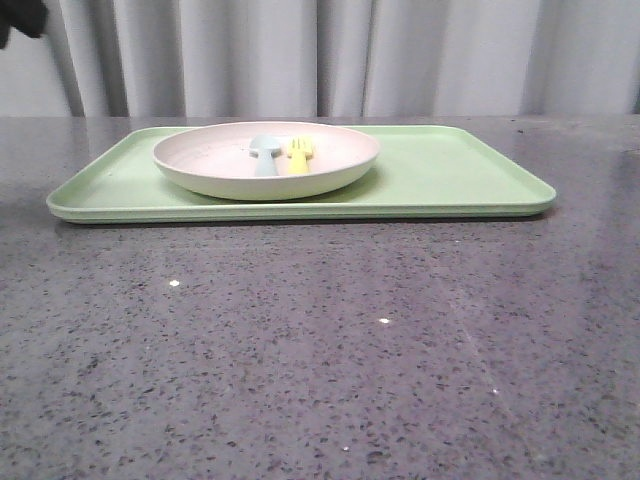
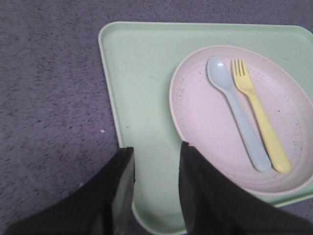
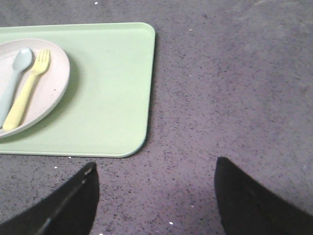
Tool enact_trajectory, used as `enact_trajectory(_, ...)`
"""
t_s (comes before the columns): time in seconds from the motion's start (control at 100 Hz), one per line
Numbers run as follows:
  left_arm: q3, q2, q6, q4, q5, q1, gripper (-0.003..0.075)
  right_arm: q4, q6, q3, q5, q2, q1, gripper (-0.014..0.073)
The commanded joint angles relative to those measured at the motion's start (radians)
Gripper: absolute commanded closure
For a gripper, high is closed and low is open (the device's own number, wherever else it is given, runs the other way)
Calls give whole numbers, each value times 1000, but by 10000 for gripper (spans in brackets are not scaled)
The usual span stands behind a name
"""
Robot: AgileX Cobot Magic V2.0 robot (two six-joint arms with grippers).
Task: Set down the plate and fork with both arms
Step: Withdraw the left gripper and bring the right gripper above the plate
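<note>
The plate (image 1: 260, 182) is cream outside and pale pink inside, and it rests on the left half of a light-green tray (image 1: 450, 170). Inside it the yellow fork (image 1: 299, 155) lies beside a pale blue spoon (image 1: 265, 155). In the left wrist view my left gripper (image 2: 156, 147) hovers open over the tray (image 2: 142, 73), just beside the plate (image 2: 205, 122) that holds the fork (image 2: 257, 112). My right gripper (image 3: 156, 161) is open wide above bare table, off the tray's corner (image 3: 107, 88), away from the plate (image 3: 51, 83) and fork (image 3: 27, 93). Both grippers hold nothing.
The speckled grey table (image 1: 320, 350) stretches in front of the tray. A grey curtain hangs behind it. A dark shape (image 1: 20, 20) pokes into the front view's top left corner. The spoon (image 2: 237, 110) lies parallel to the fork.
</note>
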Motion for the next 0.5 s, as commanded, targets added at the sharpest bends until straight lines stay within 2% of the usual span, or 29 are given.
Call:
enact_trajectory(0.0, 36, -119, -6, 12, -57, 27, 491, -6, -11, -97, -36, 64, 37, 86)
enact_trajectory(0.26, 204, -397, -6, 67, 7, 130, 491, -6, -11, -309, 11, 315, 174, 86)
enact_trajectory(0.49, 261, -548, -6, 100, 48, 185, 491, -6, -11, -518, 62, 526, 281, 86)
